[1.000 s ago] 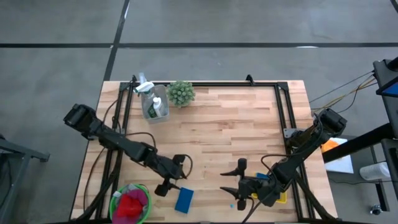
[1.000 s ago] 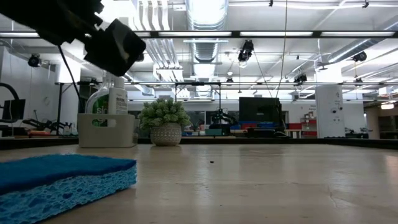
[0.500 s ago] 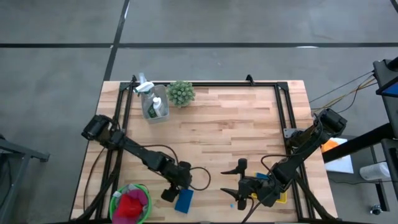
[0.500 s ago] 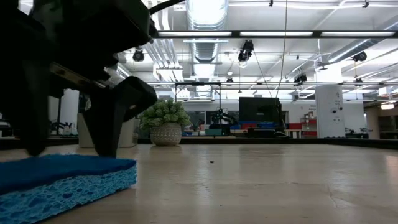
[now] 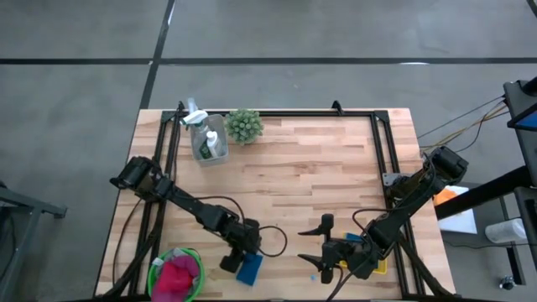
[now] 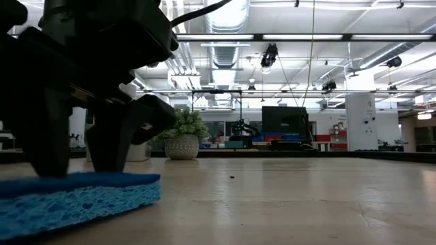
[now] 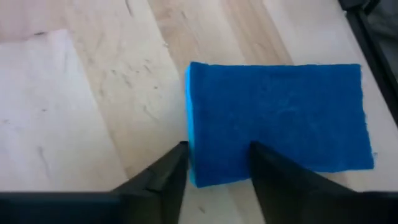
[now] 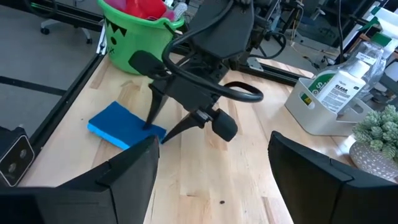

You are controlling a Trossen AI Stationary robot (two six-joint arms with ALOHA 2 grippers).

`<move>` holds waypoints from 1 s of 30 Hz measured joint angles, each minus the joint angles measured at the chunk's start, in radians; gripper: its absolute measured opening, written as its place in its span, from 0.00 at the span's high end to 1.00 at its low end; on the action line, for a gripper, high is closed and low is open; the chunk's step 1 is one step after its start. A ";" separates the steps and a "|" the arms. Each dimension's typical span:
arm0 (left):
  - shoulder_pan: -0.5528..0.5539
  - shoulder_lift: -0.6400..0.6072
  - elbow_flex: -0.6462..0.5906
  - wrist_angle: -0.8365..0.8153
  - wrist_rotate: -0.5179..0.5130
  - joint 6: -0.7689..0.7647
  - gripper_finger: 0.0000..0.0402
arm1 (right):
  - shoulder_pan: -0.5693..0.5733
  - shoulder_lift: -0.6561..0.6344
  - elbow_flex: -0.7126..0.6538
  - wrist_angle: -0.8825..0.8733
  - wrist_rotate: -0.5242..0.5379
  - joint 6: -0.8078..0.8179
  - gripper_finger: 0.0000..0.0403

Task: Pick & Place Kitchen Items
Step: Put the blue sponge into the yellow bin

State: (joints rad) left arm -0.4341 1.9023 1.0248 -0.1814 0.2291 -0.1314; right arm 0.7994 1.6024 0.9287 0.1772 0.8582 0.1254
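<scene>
You're mid-grab here: your left gripper [image 7: 214, 171] is down on the blue sponge [image 7: 277, 127] at the near edge of the table [image 5: 319, 168], just beside the green bucket [image 5: 159, 273]. The fingers [image 6: 48, 129] straddle one corner, partly open and apparently not clamped yet. I'd say squeeze shut next, then lift and carry it toward the right gripper. Your right gripper [image 5: 323, 243] waits wide open and empty, near the right front corner.
</scene>
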 joint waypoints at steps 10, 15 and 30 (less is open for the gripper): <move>0.041 -0.011 0.000 0.006 -0.064 0.000 0.97 | 0.000 0.000 0.000 0.000 0.000 0.002 0.27; 0.055 -0.026 -0.002 0.006 -0.074 0.002 0.99 | 0.000 0.000 -0.001 0.000 0.000 0.002 0.27; 0.073 -0.257 -0.123 0.350 -0.415 0.069 1.00 | -0.003 0.000 -0.038 0.068 0.018 0.006 0.27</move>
State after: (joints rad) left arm -0.3606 1.6454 0.9022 0.1685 -0.1864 -0.0624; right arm 0.7965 1.6028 0.8905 0.2456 0.8758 0.1309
